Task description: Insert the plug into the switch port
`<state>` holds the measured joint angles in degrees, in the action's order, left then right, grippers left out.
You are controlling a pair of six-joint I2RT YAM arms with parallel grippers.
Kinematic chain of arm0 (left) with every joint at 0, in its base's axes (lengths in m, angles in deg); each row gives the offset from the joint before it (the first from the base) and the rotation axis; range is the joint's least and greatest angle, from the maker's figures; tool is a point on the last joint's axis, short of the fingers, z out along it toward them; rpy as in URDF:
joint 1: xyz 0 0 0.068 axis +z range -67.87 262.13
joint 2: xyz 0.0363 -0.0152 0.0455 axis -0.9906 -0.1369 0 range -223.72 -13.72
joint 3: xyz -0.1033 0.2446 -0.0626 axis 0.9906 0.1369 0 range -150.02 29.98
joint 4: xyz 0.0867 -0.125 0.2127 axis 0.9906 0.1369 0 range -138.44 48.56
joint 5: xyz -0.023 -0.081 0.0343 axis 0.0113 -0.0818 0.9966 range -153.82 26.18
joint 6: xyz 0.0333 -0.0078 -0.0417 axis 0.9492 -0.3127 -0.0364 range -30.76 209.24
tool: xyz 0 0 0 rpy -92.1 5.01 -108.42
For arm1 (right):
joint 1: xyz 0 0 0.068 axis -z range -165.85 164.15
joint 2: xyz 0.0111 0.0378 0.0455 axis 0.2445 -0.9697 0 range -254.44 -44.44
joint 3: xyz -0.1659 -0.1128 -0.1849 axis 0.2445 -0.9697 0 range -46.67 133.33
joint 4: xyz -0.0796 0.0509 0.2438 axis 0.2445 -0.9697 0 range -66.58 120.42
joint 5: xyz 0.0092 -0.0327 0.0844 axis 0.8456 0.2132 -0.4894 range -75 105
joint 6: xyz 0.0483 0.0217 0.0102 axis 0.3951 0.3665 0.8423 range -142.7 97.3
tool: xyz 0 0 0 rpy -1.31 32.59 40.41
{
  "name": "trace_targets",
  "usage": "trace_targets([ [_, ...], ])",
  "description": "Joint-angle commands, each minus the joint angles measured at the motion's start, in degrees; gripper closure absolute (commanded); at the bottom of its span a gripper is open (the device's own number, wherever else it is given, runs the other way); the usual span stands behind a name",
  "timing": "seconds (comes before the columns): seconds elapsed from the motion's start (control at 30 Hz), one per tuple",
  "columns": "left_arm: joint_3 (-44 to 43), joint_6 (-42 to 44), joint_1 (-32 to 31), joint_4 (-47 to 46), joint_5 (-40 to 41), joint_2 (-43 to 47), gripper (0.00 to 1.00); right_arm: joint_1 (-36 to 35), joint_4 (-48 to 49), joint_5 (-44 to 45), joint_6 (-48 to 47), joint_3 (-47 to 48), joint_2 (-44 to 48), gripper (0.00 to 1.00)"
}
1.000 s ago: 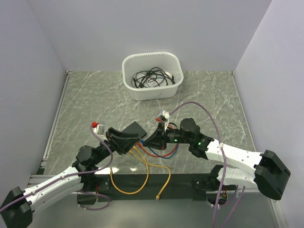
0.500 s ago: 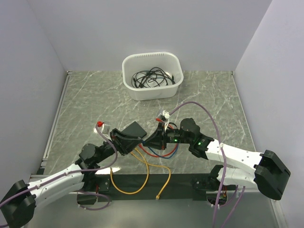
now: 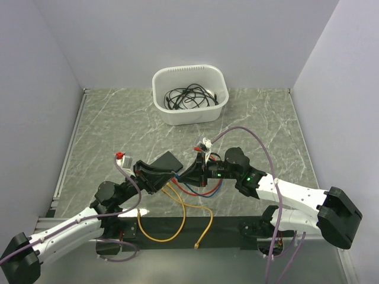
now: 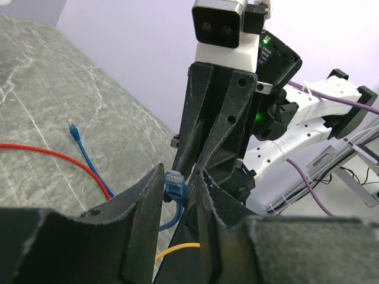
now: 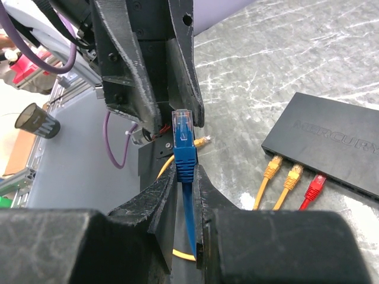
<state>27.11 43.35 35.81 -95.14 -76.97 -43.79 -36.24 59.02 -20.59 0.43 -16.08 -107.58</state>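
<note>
The right hand (image 5: 183, 177) is clamped on the boot of a blue plug (image 5: 183, 139), its long axis pointing at 9 o'clock toward the left hand (image 4: 179, 177). The left hand's fingers flank its tip, part-open; whether they pinch it I cannot tell. The black box (image 5: 334, 139) lies on the table at 11 o'clock, nearer the left hand, its switch port (image 5: 346, 180) row facing 5 o'clock.

Around switch box (image 3: 167, 161): port edge at 6 o'clock blocked by plugged yellow cables (image 5: 272, 168), left gripper (image 3: 171, 176) at 7, right gripper (image 3: 183, 176) at 4. Tabletop (image 3: 118, 130) free 9 through 2; white tub (image 3: 190, 115) well off at 12.
</note>
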Motion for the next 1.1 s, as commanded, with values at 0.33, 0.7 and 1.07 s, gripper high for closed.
trace_targets([
  [0.33, 8.3, 0.5, -0.1, -6.0, -1.0, -3.9, 0.95, -0.1, 2.1, 0.3, 0.1, 0.7, -0.2, 1.0],
  [0.7, 7.9, -0.4, -0.1, -5.2, 0.7, -4.3, 0.99, -0.2, -0.5, 2.0, 0.3, 0.8, 4.6, 0.48],
  [1.07, 8.4, -0.9, -0.1, -3.5, 1.6, -1.3, 0.99, -0.2, -1.0, 2.6, -0.3, 1.8, 4.3, 0.51],
])
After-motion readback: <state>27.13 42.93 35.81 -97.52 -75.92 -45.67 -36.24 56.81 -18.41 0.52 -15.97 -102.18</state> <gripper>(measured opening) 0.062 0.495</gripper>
